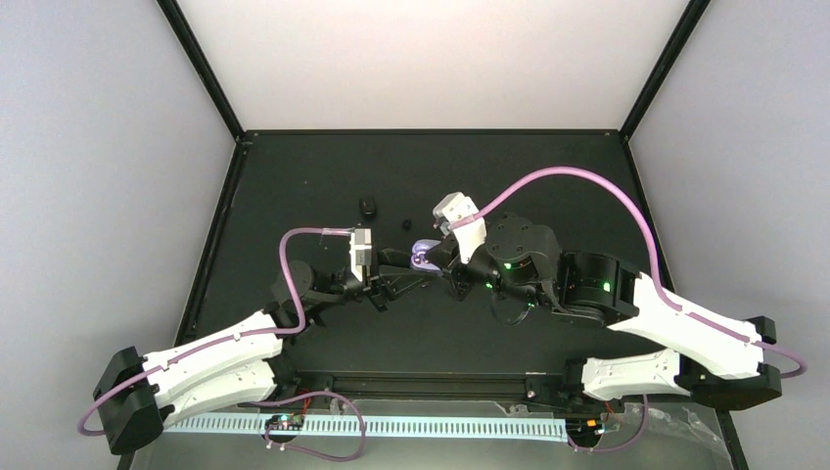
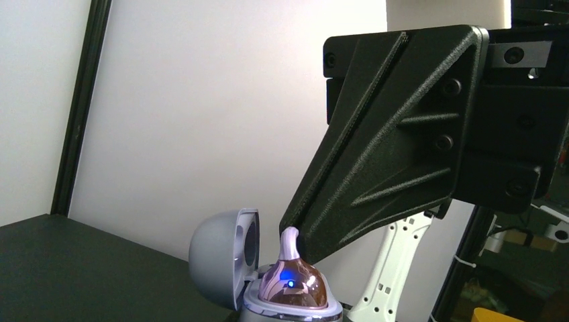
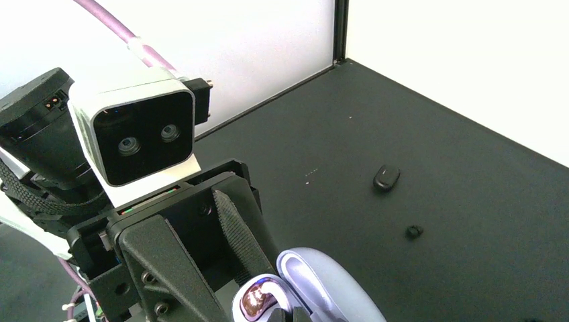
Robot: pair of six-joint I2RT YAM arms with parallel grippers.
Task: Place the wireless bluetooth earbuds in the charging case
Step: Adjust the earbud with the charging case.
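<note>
A lilac-grey charging case (image 2: 218, 258) is held off the black table with its lid hinged open. A glossy copper earbud (image 2: 293, 282) sits in its base, a blue light glowing on it, white stem pointing up. My left gripper (image 1: 399, 276) is shut on the case (image 1: 423, 257); in the right wrist view its ribbed fingers (image 3: 235, 228) flank the base (image 3: 265, 302). My right gripper (image 2: 300, 235) is shut, its tip against the stem's top. A tiny black earbud (image 3: 413, 231) lies loose on the table (image 1: 406, 224).
A small black pebble-shaped case (image 3: 386, 177) lies on the table behind the loose bud, also visible from above (image 1: 367, 207). Black frame posts stand at the back corners. The purple cable of the right arm (image 1: 587, 181) arches over the right half of the table.
</note>
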